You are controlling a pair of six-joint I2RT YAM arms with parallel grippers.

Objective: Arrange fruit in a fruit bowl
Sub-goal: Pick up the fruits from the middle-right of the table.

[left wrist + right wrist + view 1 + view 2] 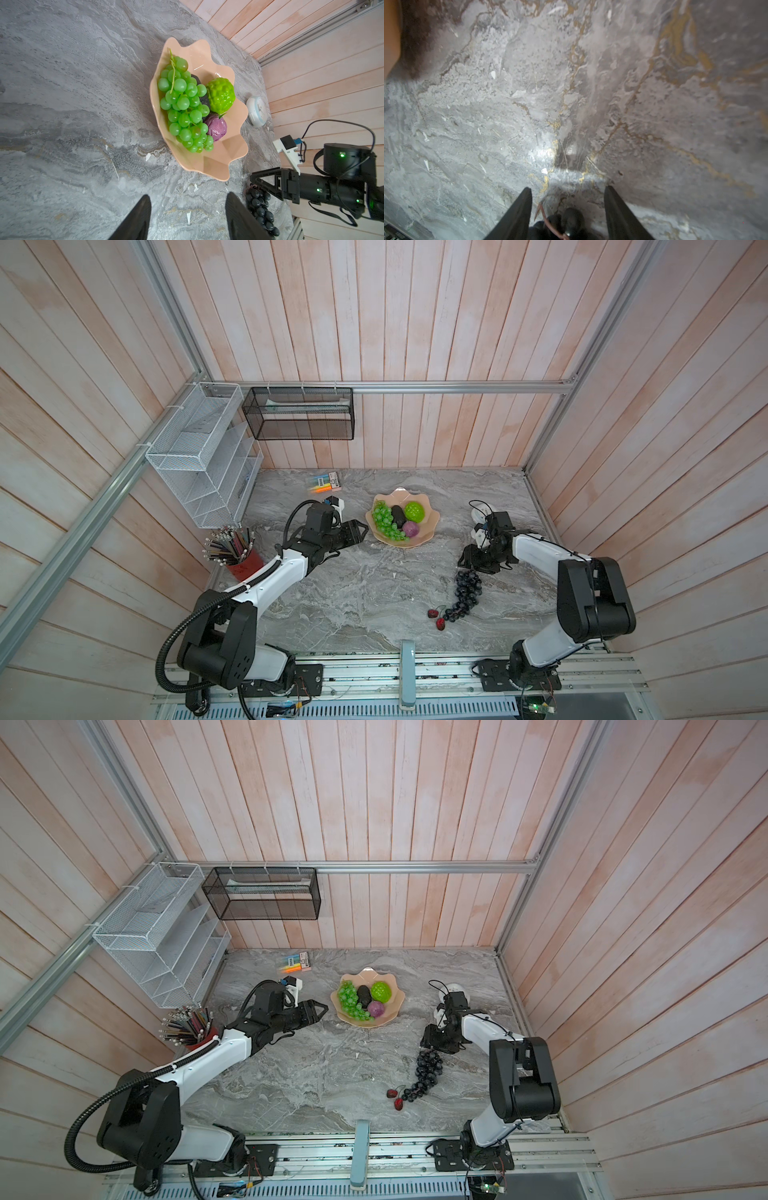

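Within the right claw (567, 187) lies one end of the dark grapes (572, 217).

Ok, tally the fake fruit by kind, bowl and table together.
Grape bunches: 2, green bunch and dark purple bunch
Avocado: 1
Bumpy green ball: 1
Purple ball: 1
Cherry cluster: 1
Total: 6

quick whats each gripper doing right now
left gripper: open, empty, beside the fruit bowl.
right gripper: open, straddling the stem end of the dark purple grape bunch, not gripping it.
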